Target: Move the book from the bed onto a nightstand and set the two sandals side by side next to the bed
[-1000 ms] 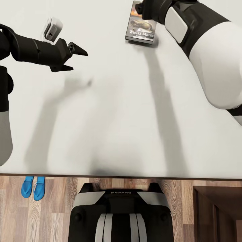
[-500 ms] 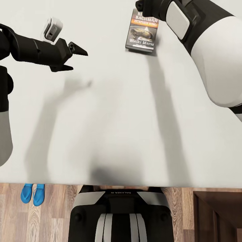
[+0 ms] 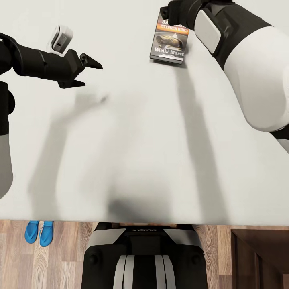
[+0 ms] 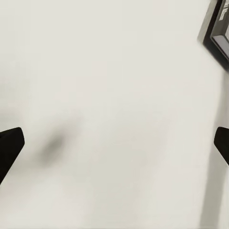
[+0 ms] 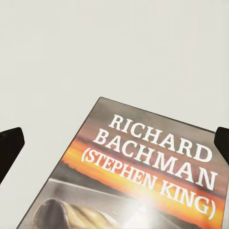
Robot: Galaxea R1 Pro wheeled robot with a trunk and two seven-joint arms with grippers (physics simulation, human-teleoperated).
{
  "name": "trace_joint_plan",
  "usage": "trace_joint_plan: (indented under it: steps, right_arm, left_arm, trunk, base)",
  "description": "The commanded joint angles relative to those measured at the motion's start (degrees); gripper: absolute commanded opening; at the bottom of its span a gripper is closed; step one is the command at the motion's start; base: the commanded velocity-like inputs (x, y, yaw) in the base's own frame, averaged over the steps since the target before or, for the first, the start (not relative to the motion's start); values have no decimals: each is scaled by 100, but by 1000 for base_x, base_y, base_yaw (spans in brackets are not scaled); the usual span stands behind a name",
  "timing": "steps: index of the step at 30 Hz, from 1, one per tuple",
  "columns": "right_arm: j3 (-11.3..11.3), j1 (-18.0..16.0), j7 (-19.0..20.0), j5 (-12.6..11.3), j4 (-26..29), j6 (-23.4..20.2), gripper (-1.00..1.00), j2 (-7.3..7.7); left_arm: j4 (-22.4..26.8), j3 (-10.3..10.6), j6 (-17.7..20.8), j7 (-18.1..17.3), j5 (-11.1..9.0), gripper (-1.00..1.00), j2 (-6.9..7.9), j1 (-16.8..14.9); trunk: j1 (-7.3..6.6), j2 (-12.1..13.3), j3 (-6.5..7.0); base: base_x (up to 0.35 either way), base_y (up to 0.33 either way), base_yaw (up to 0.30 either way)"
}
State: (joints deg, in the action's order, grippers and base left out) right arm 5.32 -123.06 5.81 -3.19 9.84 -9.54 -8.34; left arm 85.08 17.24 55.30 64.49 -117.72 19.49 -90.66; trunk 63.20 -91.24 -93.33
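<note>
The book point(image 3: 169, 41), a dark paperback with white lettering and an orange band, lies flat on the off-white bed point(image 3: 132, 144), far from its near edge. My right arm point(image 3: 241, 60) reaches over the book's far end. In the right wrist view my right gripper point(image 5: 114, 143) is open, its black fingertips point(image 5: 10, 145) spread either side of the book's cover point(image 5: 148, 176). My left gripper point(image 3: 91, 75) hangs open over bare mattress, well left of the book, holding nothing; a corner of the book point(image 4: 218, 28) shows past it. The two blue sandals point(image 3: 39, 233) lie side by side on the floor beside the bed.
The bed's dark frame edge point(image 3: 60, 219) runs across the near side. My base point(image 3: 144, 257) stands against it on the wood-plank floor point(image 3: 68, 257). A dark-brown nightstand point(image 3: 261, 257) stands at the near right, beside the bed.
The whole view has shifted a little, so the bed's near edge sits lower in the picture. My right wrist drew back off the book's far end, then returned over it. The book stayed put.
</note>
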Motion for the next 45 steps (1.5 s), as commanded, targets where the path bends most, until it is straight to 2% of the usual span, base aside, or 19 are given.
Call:
trace_joint_plan:
  steps: [1,28,36,45]
  right_arm:
    - [46,-1,1,-33,9,-31,100,3]
    - [46,-1,3,-33,9,-31,100,2]
    - [288,16,40,112,26,-201,100,0]
    - [335,21,62,144,30,-238,100,-1]
  left_arm:
    - [3,5,8,58,-51,100,4,-5]
    - [4,5,11,57,-50,100,3,-5]
    - [54,-184,7,51,-28,100,76,39]
    - [66,-220,7,52,-24,100,91,47]
  trunk:
    - [0,-1,-2]
    - [0,-1,-2]
    - [0,-1,-2]
    - [0,-1,-2]
  base:
    - [0,0,0]
    - [0,0,0]
    - [-2,0,0]
    - [-167,0,0]
